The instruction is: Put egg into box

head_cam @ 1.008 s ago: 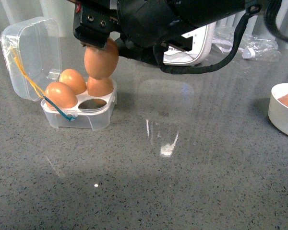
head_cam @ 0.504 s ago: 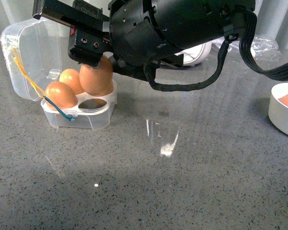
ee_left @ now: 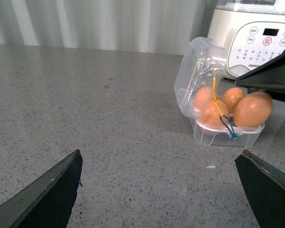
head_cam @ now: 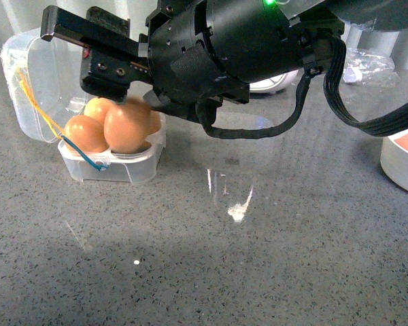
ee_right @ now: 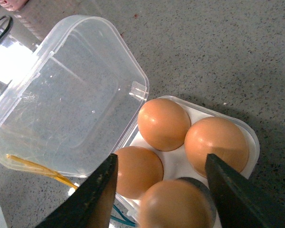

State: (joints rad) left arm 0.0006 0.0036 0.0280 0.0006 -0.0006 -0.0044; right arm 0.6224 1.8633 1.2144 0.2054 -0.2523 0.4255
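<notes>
The right arm (head_cam: 238, 47) is reaching low across the tabletop (head_cam: 258, 258), its black wrist lying nearly level, with a black cable (head_cam: 292, 115) sagging under it and a green light glowing on top. The right gripper (ee_right: 161, 156) is pointing down over the box (head_cam: 132, 170). The egg (ee_right: 175, 204) is sitting between its fingers (ee_right: 97, 197), directly beneath them and low in the near cell of the white tray. In the right wrist view one finger is meeting the egg's edge while a gap is showing on the other side, so I cannot tell whether the gripper is clamping the egg or letting it go. Three other eggs (ee_right: 164, 123) are filling the remaining cells just beyond the fingertips. The clear lid (ee_right: 61, 95) is standing open on the far side of the gripper, with yellow and blue elastic loops (head_cam: 88, 157) hanging across its front. The left gripper (ee_left: 160, 154) is hovering well apart from the box, its fingers spread wide with nothing between them. A white appliance (ee_left: 256, 38) is standing behind the box; its panel is showing round buttons and a dark display, but the writing is too small to read. A white bowl (head_cam: 394, 163) is sitting far from the right gripper, back along the arm.
</notes>
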